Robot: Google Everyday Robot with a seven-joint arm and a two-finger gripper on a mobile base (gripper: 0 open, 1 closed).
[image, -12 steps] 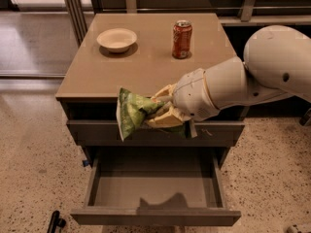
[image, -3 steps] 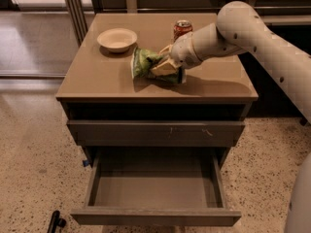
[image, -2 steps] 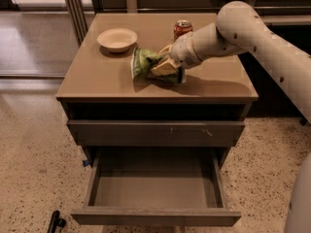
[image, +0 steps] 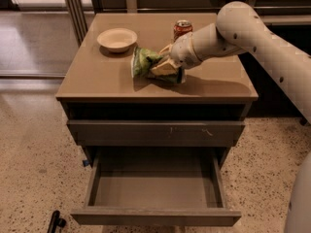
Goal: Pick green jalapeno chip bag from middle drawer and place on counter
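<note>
The green jalapeno chip bag (image: 142,60) lies crumpled on the tan counter (image: 97,79), near its middle. My gripper (image: 164,68) reaches in from the right and is opening at the bag's right end, low over the countertop. The bag appears to rest on the surface. The middle drawer (image: 155,215) is pulled out below and shows nothing inside.
A cream bowl (image: 117,39) sits at the counter's back left. An orange-red soda can (image: 182,29) stands at the back, just behind my wrist. A closed gray drawer front with pale scuffs (image: 155,130) sits above the open drawer. A black object (image: 56,222) lies on the speckled floor.
Since four seconds ago my gripper has carried the bag from in front of the cabinet onto the counter. Over the last second nothing has visibly moved.
</note>
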